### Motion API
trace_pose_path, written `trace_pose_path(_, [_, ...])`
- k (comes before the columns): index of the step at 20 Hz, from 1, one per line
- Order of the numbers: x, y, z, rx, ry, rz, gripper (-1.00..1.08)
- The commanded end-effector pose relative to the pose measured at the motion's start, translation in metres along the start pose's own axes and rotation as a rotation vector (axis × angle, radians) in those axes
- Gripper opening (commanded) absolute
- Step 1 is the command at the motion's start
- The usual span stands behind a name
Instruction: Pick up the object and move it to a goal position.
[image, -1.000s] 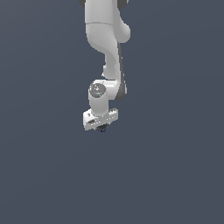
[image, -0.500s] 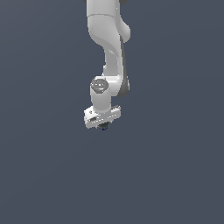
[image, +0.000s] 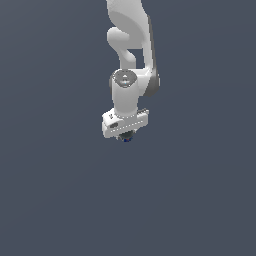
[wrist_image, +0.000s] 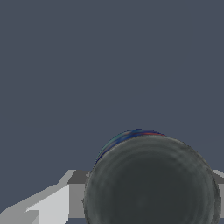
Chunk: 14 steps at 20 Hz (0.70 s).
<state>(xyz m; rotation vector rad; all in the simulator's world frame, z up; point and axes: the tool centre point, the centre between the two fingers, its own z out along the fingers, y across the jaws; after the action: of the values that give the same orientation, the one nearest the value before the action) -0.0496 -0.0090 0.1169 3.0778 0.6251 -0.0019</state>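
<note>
Since a second ago arm shifts slightly toward frame right; gripper (image: 126, 137) jaws grasping the object (image: 126, 138), which sits directly beneath, at frame center, ready for transport.

The white arm (image: 131, 60) comes down from the top of the exterior view, and nothing else stands anywhere around it: the plain grey-blue surround is bare on both sides and below, with no edge or corner of any surface to be seen. The pincer (image: 126, 138) hangs at the arm's lower end with open room on every side. In the wrist view, the dark round object (wrist_image: 151, 181) sits between the grey fingers (wrist_image: 76, 192) and fills the gap there, blocking the near field; beyond it lies only unbroken grey-blue.
</note>
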Motion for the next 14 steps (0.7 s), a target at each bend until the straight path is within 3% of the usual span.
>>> trace_pose_path(1, [0.007,-0.011,-0.027,-0.001,0.001,-0.001,-1.0])
trace_pose_path(14, [0.046,-0.068,-0.165,0.0,0.001,-0.001,-1.0])
